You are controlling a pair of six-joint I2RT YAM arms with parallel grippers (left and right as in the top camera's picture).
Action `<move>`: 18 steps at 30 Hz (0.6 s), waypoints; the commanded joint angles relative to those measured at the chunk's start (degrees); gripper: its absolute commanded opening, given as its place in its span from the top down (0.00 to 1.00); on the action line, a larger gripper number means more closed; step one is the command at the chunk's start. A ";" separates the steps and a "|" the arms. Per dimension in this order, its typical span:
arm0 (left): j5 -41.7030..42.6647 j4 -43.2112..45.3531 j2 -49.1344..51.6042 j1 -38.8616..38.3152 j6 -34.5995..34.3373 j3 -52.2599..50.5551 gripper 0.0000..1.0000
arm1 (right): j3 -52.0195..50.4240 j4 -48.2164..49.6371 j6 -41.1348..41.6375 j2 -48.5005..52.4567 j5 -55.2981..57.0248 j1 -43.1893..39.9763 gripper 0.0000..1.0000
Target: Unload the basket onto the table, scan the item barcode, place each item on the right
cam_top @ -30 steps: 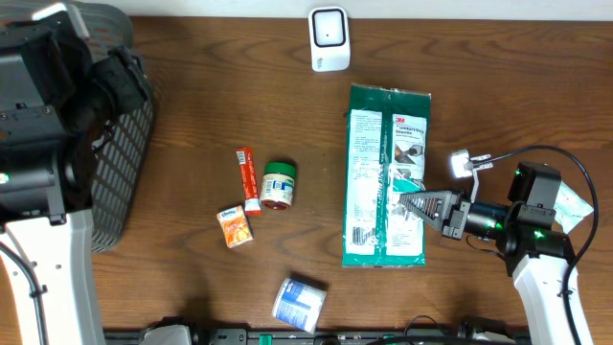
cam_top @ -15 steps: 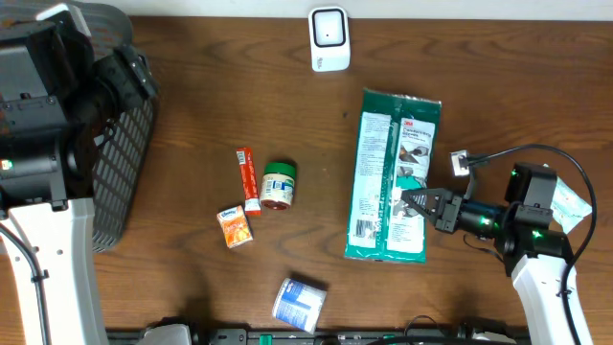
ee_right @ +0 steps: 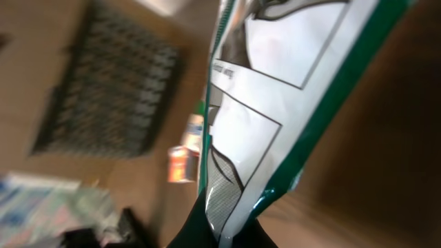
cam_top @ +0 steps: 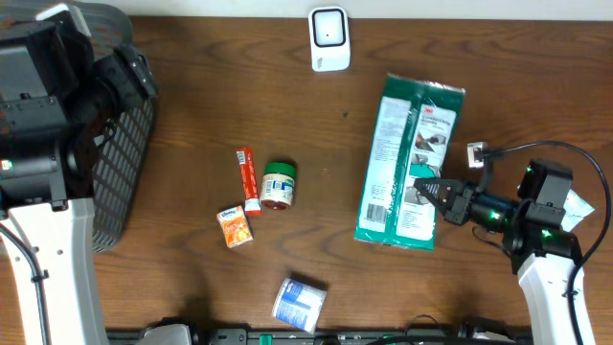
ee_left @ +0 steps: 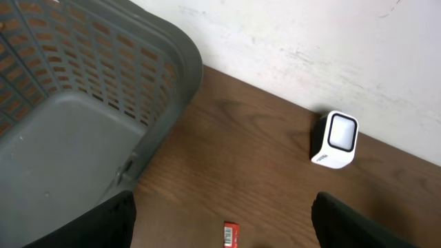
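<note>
Green 3M package (cam_top: pixel 410 163) is right of the table's (cam_top: pixel 192 86) middle, its long side running front to back and its top end tilted to the right. The right gripper (cam_top: pixel 428 187) reaches in from the right and is pinched on the package's right long edge, in the lower half. In the blurred right wrist view the dark fingertips (ee_right: pixel 207 231) close on the green border of the package (ee_right: pixel 275 103). The package is clear of the wood. The white scanner (cam_top: pixel 328 38) stands at the back edge, well apart from the package, to its upper left. Far to the left, the left gripper (ee_left: pixel 224 203) hangs above the grey basket (ee_left: pixel 83 89) with its fingers (ee_left: pixel 103 224) spread wide, gripping nothing.
</note>
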 commanded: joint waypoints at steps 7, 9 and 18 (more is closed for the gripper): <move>-0.31 0.04 0.39 0.26 -0.13 0.15 0.18 | 1.29 4.52 0.35 -0.04 -23.80 -0.11 0.99; -0.31 0.04 0.39 0.26 -0.13 0.15 0.18 | 1.29 4.50 0.46 -0.04 -23.71 -0.11 0.99; -0.31 0.04 0.39 0.26 -0.13 0.15 0.18 | 1.29 3.52 -2.54 0.02 5.84 2.10 0.99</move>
